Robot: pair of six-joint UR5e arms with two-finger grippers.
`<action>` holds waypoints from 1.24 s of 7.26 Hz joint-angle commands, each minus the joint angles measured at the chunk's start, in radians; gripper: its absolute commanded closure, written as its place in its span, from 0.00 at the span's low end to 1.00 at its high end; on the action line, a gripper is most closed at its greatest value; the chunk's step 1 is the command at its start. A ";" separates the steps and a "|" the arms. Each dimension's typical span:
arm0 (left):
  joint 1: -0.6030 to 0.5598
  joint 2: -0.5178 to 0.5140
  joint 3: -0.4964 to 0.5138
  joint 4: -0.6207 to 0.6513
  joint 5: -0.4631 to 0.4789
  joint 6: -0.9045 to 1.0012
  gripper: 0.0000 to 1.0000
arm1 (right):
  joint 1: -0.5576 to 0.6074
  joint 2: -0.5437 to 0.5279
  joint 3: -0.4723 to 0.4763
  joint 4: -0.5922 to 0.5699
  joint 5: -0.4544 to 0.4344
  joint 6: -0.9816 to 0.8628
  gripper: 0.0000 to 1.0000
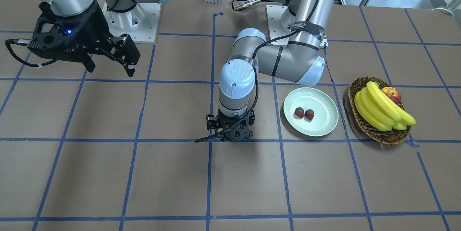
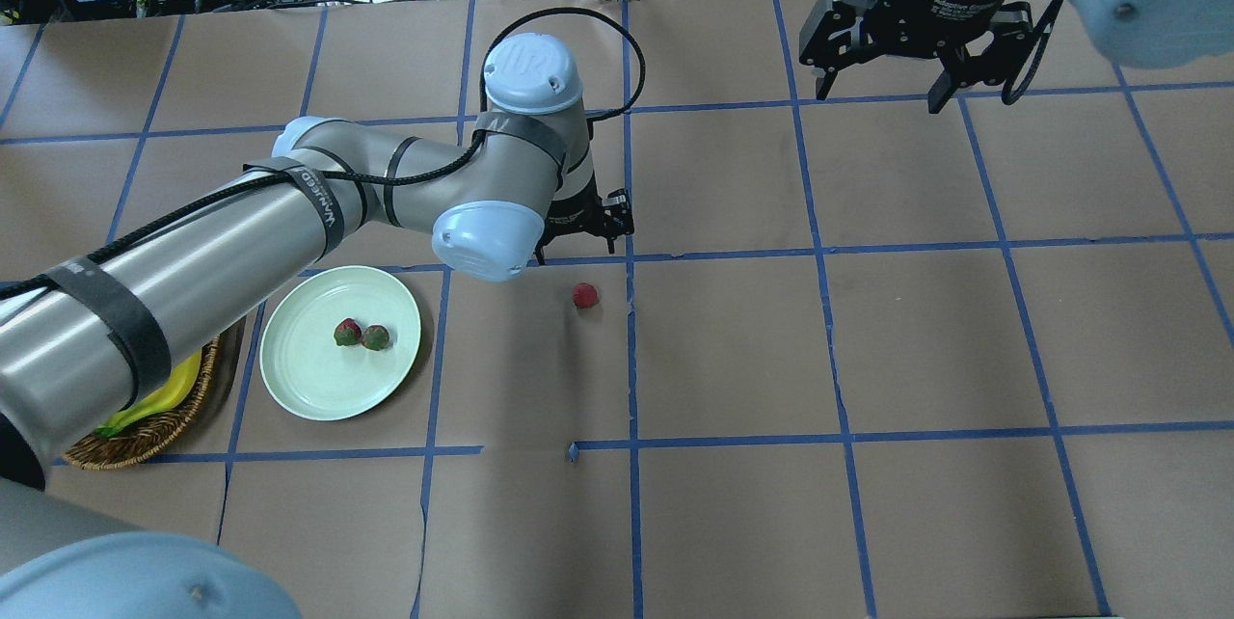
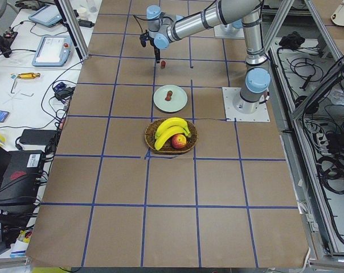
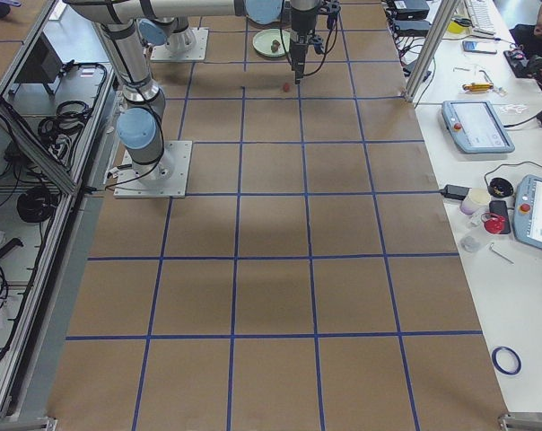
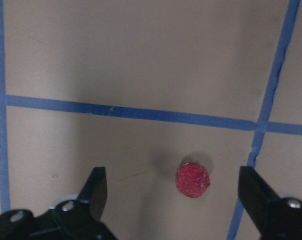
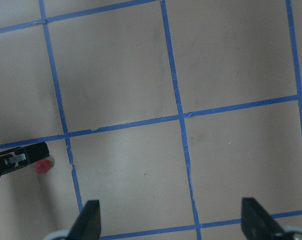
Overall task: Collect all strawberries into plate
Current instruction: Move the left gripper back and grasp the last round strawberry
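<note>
Two strawberries [image 2: 347,333] [image 2: 375,337] lie side by side on the pale mint-green plate [image 2: 289,378], also seen in the front view [image 1: 299,112] [image 1: 309,114]. The third strawberry [image 2: 584,295] lies on the brown table right of the plate. In the left wrist view this berry [image 5: 192,180] sits between the fingers, nearer the right one. My left gripper [image 5: 174,192] is open and hovers just above it, not touching. The left wrist hides this berry in the front view. My right gripper [image 2: 882,84] is open, empty and raised at the far right.
A brown wicker basket [image 1: 363,123] with bananas [image 1: 378,110] and a red-yellow apple [image 1: 392,94] stands beside the plate [image 1: 317,126], on the side away from the loose berry. Blue tape lines cross the brown table. My left forearm reaches past the plate.
</note>
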 commanded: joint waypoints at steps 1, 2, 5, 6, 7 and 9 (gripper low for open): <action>-0.017 -0.029 -0.025 0.003 0.003 -0.006 0.27 | 0.000 0.000 -0.001 0.000 0.000 0.000 0.00; -0.023 -0.011 -0.061 0.007 0.011 -0.006 0.37 | 0.000 0.000 -0.001 0.000 0.000 0.000 0.00; -0.023 -0.023 -0.071 0.021 0.014 -0.009 0.72 | 0.000 0.000 -0.003 0.000 0.000 0.002 0.00; -0.023 -0.002 -0.069 0.023 0.014 0.006 0.82 | 0.000 0.002 -0.003 -0.002 -0.002 0.002 0.00; -0.012 0.029 -0.060 0.023 0.024 0.038 0.84 | 0.000 0.000 -0.005 -0.002 0.001 0.002 0.00; 0.062 0.107 -0.080 -0.017 0.078 0.159 0.84 | 0.000 0.002 -0.003 -0.003 0.004 0.003 0.00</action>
